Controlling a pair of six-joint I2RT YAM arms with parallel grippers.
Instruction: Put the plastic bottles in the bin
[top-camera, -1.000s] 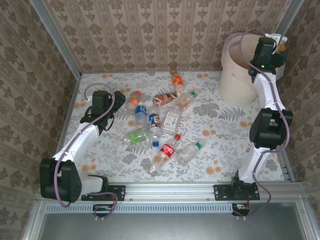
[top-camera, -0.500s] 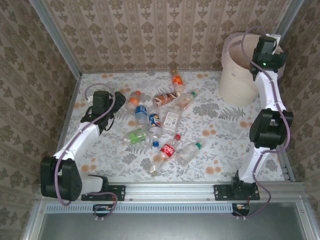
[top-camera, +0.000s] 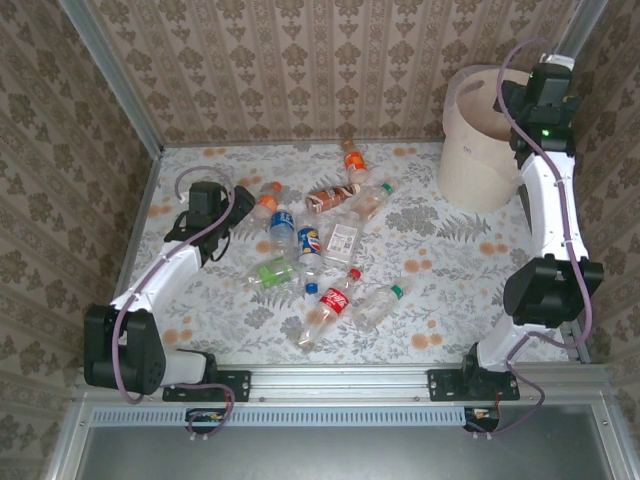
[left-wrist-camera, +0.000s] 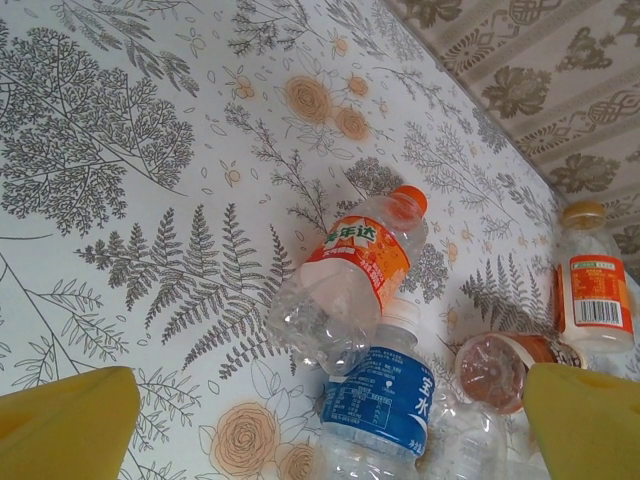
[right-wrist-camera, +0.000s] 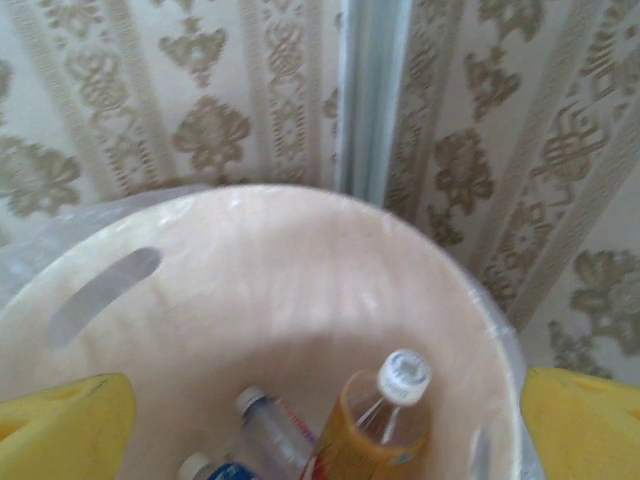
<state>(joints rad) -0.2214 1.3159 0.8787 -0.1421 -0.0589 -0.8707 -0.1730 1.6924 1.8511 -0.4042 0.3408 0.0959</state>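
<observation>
Your right gripper (right-wrist-camera: 325, 420) hangs open and empty over the bin (right-wrist-camera: 250, 270), so next lower your open left gripper (left-wrist-camera: 325, 418) onto the orange-capped bottle (left-wrist-camera: 350, 275).

Bright, even light, faint shadows; right wrist view of the bin (right-wrist-camera: 300, 290) looks soft, perhaps motion blur.

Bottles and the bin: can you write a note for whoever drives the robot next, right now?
Left gripper: open, empty, hovering over an orange-labelled clear plastic bottle and a blue-labelled clear plastic bottle on the floral-patterned table.
Right gripper: open, empty, above the big round cream bin.
Done: at least three bottles lie in the bin, including an amber bottle with a white cap.
To do: about ten plastic bottles lie scattered mid-table; all go in the bin.
</observation>
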